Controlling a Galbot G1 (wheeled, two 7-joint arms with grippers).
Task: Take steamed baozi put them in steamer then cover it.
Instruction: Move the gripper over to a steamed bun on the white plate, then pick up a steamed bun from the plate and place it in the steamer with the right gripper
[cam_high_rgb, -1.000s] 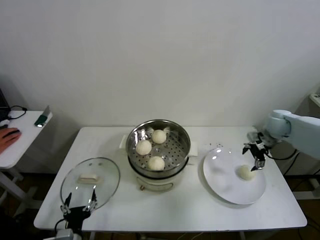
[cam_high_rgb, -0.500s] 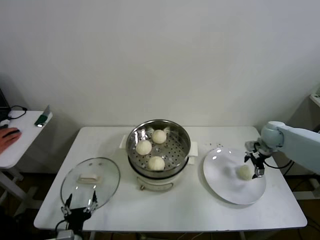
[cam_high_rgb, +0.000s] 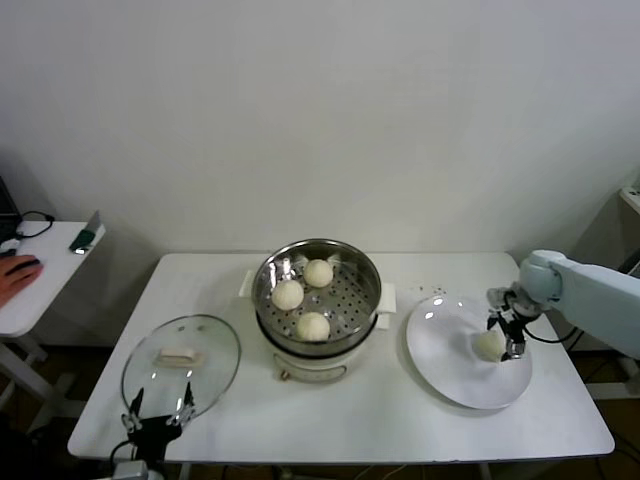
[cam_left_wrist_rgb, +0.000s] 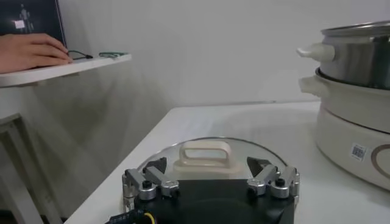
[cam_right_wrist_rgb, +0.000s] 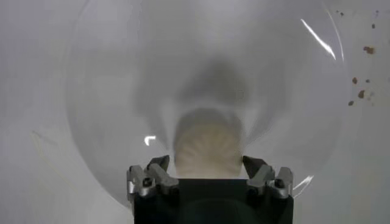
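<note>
White plate (cam_high_rgb: 450, 375) sits on my white table (cam_high_rgb: 380, 410), rt side. Small side table (cam_high_rgb: 35, 290) off to my left w/ someone's hand (cam_high_rgb: 18, 272) resting on it. Dark crumbs (cam_right_wrist_rgb: 359, 79) on tabletop nr plate rim.

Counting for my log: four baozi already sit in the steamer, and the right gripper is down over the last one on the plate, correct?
Not quite: the head view shows three baozi in the steamer, not four. The right gripper is over the last baozi on the plate.

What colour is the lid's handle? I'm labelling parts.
Cream-white; the handle on the clear glass lid shows best in the left wrist view.
</note>
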